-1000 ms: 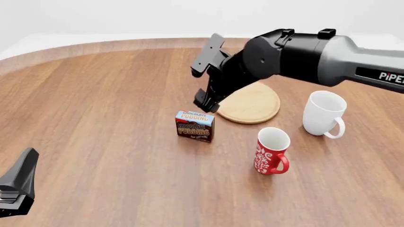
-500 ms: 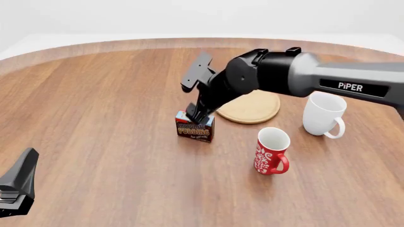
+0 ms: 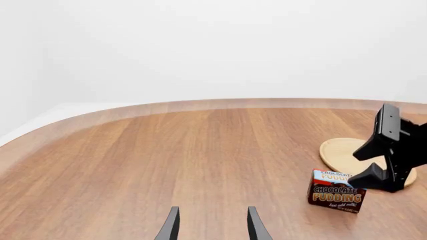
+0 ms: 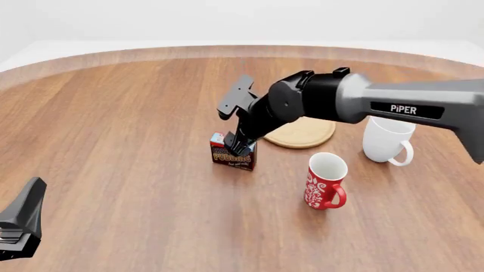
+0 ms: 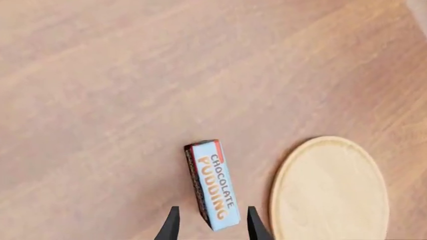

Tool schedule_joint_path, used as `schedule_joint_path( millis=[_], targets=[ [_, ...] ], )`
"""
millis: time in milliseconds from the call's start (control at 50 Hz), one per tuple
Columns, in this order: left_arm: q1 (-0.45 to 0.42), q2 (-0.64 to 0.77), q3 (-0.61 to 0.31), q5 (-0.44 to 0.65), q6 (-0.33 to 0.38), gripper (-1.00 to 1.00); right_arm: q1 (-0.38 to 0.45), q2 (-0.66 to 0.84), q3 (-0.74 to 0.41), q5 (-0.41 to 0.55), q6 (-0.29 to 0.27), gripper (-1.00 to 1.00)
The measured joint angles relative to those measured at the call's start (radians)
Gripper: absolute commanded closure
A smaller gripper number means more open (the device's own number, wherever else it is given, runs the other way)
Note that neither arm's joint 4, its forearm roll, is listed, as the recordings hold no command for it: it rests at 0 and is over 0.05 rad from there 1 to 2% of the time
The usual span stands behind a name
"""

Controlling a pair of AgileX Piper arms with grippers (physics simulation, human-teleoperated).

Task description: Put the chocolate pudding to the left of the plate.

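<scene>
the right pincer point(image 4: 239, 144) is spread wide, right above the chocolate pudding point(image 4: 233, 154). one finger point(image 5: 172, 226) is on each side of the thin box, not touching it. the box stands upright on the counter point(image 4: 121, 141), just beside the plate point(image 4: 306, 132). it looks light and stiff, like cardboard, and may tip over. a good hold is across its two wide, flat faces, near the top. the left pincer point(image 3: 212, 226) is spread too, holding nothing, well apart from the box.
</scene>
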State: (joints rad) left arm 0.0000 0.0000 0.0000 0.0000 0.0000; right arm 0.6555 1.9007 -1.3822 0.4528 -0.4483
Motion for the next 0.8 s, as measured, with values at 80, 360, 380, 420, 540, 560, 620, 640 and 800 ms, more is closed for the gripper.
schedule_joint_path(
  millis=[80,360,380,420,540,560,620,640,800],
  targets=[
    [0.0,0.0,0.0,0.0,0.0,-1.0,-0.003,0.006,0.003,-0.005,0.001,-1.0],
    [0.0,0.0,0.0,0.0,0.0,-1.0,-0.009,0.017,0.02,-0.022,0.01,-1.0],
    [0.0,0.0,0.0,0.0,0.0,-1.0,-0.01,0.018,0.021,-0.023,0.011,-1.0],
    [0.0,0.0,0.0,0.0,0.0,-1.0,-0.012,0.019,0.023,-0.025,0.013,-1.0],
    [0.0,0.0,0.0,0.0,0.0,-1.0,-0.019,0.02,0.029,-0.029,0.015,-1.0],
    [0.0,0.0,0.0,0.0,0.0,-1.0,-0.021,0.021,0.03,-0.03,0.015,-1.0],
    [0.0,0.0,0.0,0.0,0.0,-1.0,-0.025,0.022,0.032,-0.033,0.016,-1.0],
    [0.0,0.0,0.0,0.0,0.0,-1.0,-0.026,0.022,0.033,-0.033,0.016,-1.0],
    [0.0,0.0,0.0,0.0,0.0,-1.0,-0.034,0.025,0.039,-0.039,0.018,-1.0]
  ],
)
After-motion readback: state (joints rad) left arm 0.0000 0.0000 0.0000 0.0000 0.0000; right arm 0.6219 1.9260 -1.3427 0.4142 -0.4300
